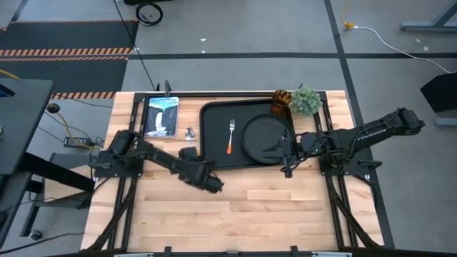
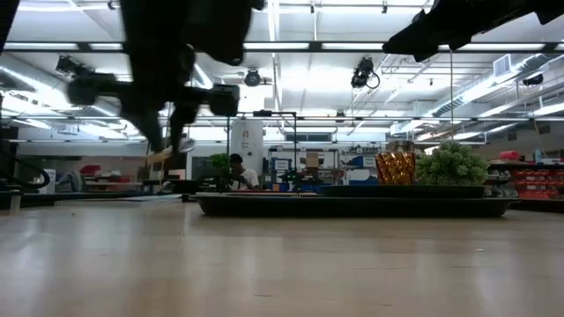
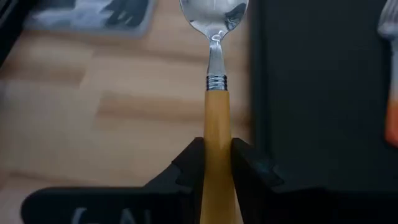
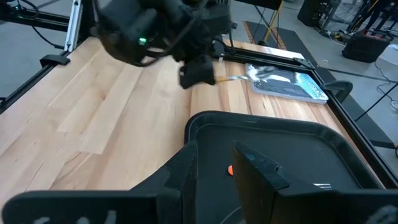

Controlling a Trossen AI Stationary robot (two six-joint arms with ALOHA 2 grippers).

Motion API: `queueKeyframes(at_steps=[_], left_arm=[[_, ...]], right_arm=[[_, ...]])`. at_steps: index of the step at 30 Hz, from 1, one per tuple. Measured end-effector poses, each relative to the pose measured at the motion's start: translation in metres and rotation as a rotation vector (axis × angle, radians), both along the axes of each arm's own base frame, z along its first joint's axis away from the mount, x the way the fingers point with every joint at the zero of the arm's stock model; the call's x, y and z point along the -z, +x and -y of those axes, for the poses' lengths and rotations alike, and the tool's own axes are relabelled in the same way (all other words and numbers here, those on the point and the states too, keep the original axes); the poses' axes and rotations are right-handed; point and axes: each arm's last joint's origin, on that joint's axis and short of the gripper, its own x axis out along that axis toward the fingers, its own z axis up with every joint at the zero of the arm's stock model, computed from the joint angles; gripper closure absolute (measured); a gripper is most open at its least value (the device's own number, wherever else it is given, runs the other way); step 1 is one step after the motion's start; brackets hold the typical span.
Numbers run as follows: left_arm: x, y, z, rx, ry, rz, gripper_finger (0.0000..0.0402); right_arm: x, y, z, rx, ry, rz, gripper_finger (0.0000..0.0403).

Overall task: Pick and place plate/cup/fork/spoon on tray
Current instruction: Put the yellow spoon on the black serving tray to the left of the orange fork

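Observation:
The black tray [image 1: 214, 153] lies in the middle of the table. On it are the round black plate [image 1: 263, 137] at the right and the orange-handled fork [image 1: 230, 135] at the left. The amber cup [image 1: 281, 101] stands at the tray's far right corner, next to the green plant ball [image 1: 305, 101]; whether it stands on the tray I cannot tell. My left gripper [image 1: 188, 151] is just left of the tray, shut on the spoon [image 3: 216, 74]. My right gripper [image 1: 284, 155] hovers open and empty over the plate's right near edge. My left gripper pinches the spoon's yellow-orange handle [image 3: 216, 134] between its two fingers, back from the silver collar. The fingers lie along the spoon, and the bowl [image 3: 214, 15] points toward the table's far edge. In the low view the spoon [image 2: 165, 151] hangs lifted clear of the table.
A blue-and-white picture card [image 1: 161, 116] lies at the far left, beyond the spoon. Bare wood stretches along the near half of the table. In the low view a person [image 2: 236, 169] shows far off in the room.

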Motion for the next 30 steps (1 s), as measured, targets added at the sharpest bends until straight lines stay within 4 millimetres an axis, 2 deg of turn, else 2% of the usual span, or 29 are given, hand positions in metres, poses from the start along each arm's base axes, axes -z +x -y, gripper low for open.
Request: queueKeyframes(at_steps=[7, 17, 23, 30], left_arm=[[-0.013, 0.029, -0.043, 0.078, -0.002, 0.008, 0.033], [-0.008, 0.066, -0.094, 0.228, -0.006, 0.112, 0.033], [0.008, 0.072, -0.113, 0.215, -0.039, 0.078, 0.0329], [0.044, 0.076, -0.115, 0.211, -0.144, 0.003, 0.0329]], right_arm=[[0.0, 0.0, 0.0, 0.0, 0.001, 0.002, 0.0298], [0.0, 0.0, 0.0, -0.001, 0.001, 0.001, 0.0298], [0.0, 0.0, -0.001, -0.017, 0.012, 0.0, 0.0298], [0.0, 0.0, -0.002, -0.025, 0.014, 0.002, 0.0298]])
